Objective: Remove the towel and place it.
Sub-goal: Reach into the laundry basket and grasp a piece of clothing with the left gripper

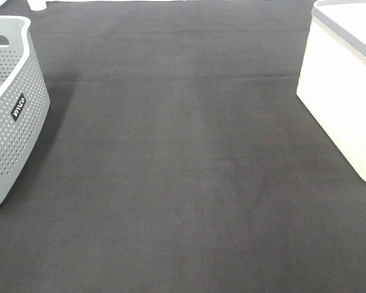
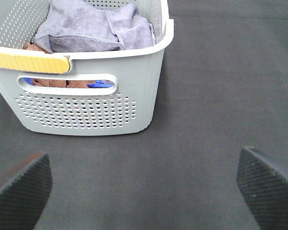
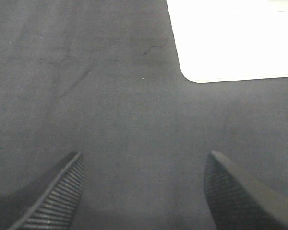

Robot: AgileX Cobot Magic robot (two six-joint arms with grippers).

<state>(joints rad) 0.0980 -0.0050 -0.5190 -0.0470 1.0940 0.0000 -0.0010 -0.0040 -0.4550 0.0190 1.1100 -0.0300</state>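
Seen from the high camera, a black fabric mat (image 1: pixel 183 171) is covering the whole work surface, with a faint crease running across its far part. A grey perforated laundry basket (image 1: pixel 12 140) is sitting at the left edge. It is carrying a small black label (image 1: pixel 18 106) with white letters too blurred to read for certain. A white bin (image 1: pixel 341 104) with a grey rim is standing at the right edge, well apart from the basket. Neither arm is showing here.

In the left wrist view, the towel (image 2: pixel 93 26) is lying folded inside the basket, on top of a brown cloth (image 2: pixel 48 82). Something blue (image 2: pixel 100 85) is showing through the handle slot, and a yellow strip (image 2: pixel 29 61) is capping the near rim. The left gripper (image 2: pixel 144 189) is hanging over the mat near the basket, its jaws spread wide and holding nothing.

In the right wrist view, the right gripper (image 3: pixel 146 191) is hovering over bare mat near a corner of the white bin, only partly open and gripping nothing.
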